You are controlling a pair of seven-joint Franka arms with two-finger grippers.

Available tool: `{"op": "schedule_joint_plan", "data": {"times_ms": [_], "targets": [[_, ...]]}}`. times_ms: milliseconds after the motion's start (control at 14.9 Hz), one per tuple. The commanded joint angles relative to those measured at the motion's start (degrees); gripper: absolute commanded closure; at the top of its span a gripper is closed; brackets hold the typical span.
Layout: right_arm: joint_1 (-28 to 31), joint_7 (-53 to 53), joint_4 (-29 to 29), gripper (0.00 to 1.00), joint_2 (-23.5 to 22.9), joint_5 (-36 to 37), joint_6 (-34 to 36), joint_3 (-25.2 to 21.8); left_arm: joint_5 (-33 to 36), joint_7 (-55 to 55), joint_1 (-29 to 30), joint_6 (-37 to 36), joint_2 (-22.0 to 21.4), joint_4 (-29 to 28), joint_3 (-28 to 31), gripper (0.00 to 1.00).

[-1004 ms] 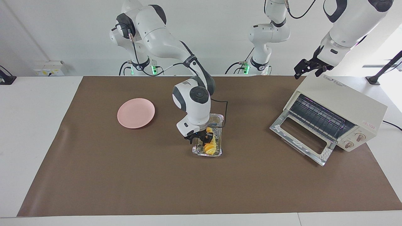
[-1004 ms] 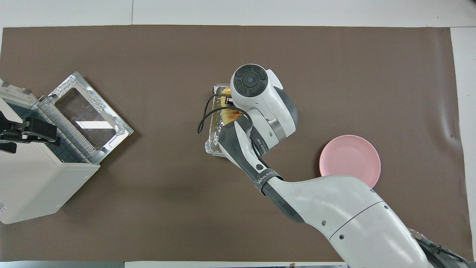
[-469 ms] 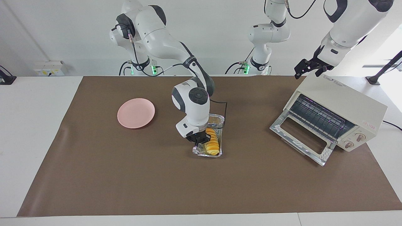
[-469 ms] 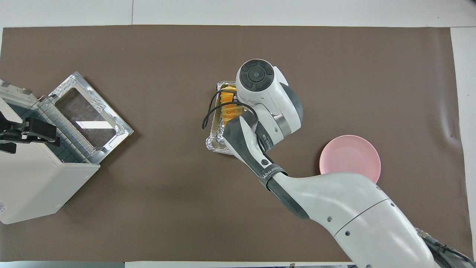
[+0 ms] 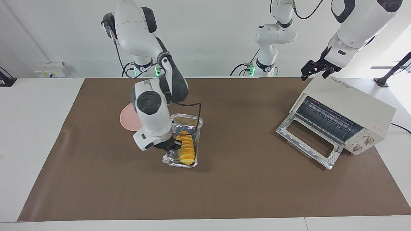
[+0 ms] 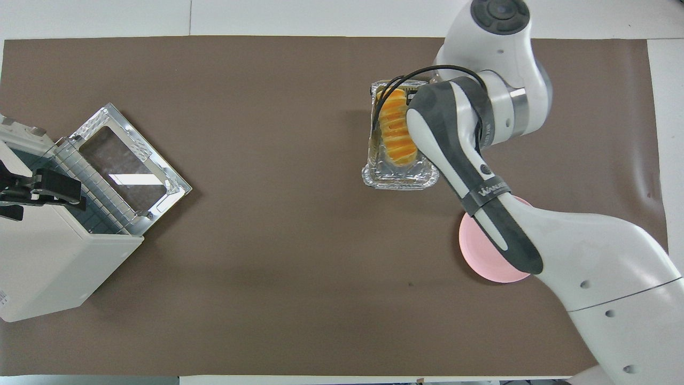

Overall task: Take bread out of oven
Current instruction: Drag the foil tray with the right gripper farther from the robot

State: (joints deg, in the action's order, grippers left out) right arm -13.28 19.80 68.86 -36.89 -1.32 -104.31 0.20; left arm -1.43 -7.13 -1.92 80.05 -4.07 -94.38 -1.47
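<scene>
- The bread is already out of the oven, lying in a foil tray held above the brown surface, just beside the pink plate.
- Right hand is at the tray's plate-side rim, seemingly clamped on the foil, not the loaf.
- Loaf's long axis runs toward and away from the robots, touching-close to that hand, so I'd say the right arm takes it.
- Left hand waits over the oven top; its grip is open and empty.
</scene>
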Motion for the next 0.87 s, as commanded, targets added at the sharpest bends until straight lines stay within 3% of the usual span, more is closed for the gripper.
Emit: {"op": "schedule_joint_plan", "data": {"times_ms": [0, 335, 536, 804], "targets": [[4.8, -11.1, -1.0, 1.00, -1.1, 0.2, 0.9, 0.5, 0.9, 0.8, 0.8, -1.0, -0.1, 0.4, -0.6, 0.00], [13.6, -29.3, 1.1, 1.00, -2.9, 3.4, -7.3, 0.5, 0.9, 0.8, 0.8, -1.0, -0.1, 0.4, -0.6, 0.00], [15.2, -29.3, 1.5, 1.00, -3.4, 3.1, -7.8, 0.5, 0.9, 0.8, 0.8, -1.0, -0.1, 0.3, -0.6, 0.00], [16.3, -25.9, 7.9, 1.00, -2.8, 1.9, -14.4, 0.5, 0.9, 0.8, 0.8, -1.0, -0.1, 0.4, -0.6, 0.00]]}}
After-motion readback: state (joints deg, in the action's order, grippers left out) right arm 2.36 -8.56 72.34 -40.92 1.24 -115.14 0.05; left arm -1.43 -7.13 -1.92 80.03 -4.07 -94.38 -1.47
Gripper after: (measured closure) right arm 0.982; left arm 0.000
